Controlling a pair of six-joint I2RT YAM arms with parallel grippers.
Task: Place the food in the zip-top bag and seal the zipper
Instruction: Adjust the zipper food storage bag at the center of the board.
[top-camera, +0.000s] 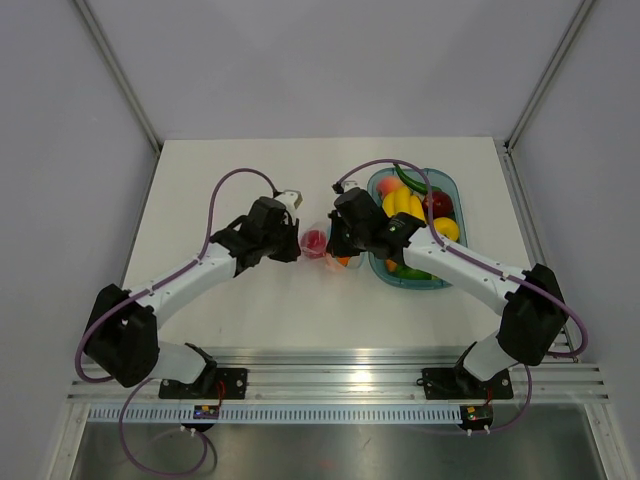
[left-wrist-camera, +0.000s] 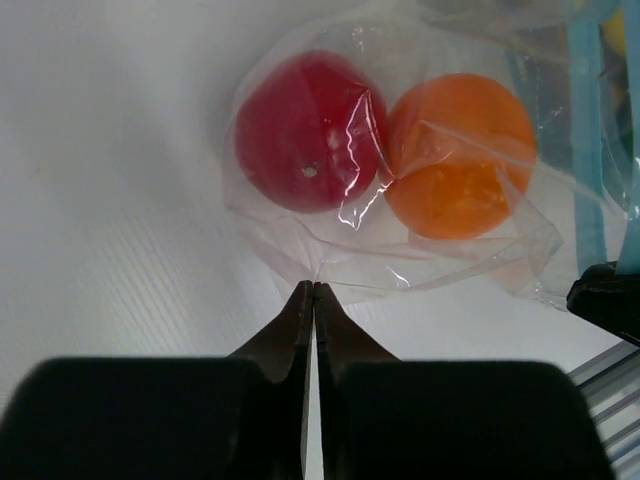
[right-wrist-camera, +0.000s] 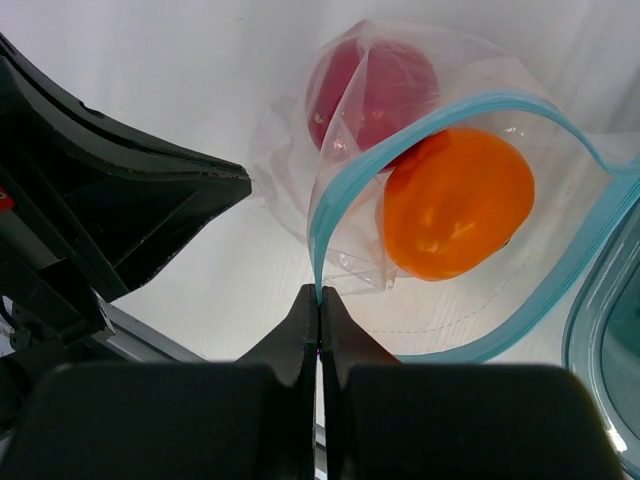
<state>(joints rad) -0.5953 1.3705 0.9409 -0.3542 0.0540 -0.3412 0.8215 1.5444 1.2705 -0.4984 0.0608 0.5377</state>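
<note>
The clear thin-plastic zip-top bag (left-wrist-camera: 300, 250) lay on the white table (top-camera: 200, 200) just beside the blue-tinted clear oval tray (top-camera: 461, 195), on the tray's side toward the left arm. Inside the bag sat the round red toy fruit (left-wrist-camera: 300, 130) and the round orange toy fruit (left-wrist-camera: 460, 150), touching each other. The orange one was nearer the tray and the open mouth, the red one deeper in and farther from the tray. The light blue zipper strip (right-wrist-camera: 500, 98) curved in a wide open loop around the orange fruit, unsealed.

The left gripper (left-wrist-camera: 313, 290) had its fingers pressed together on the bag's closed plastic edge, on the end away from the tray. The right gripper (right-wrist-camera: 318, 295) had its fingers clamped on the zipper strip at the mouth, close beside the tray's rim. The round yellow toy fruit (top-camera: 447, 229) lay in the tray among other toy foods.
</note>
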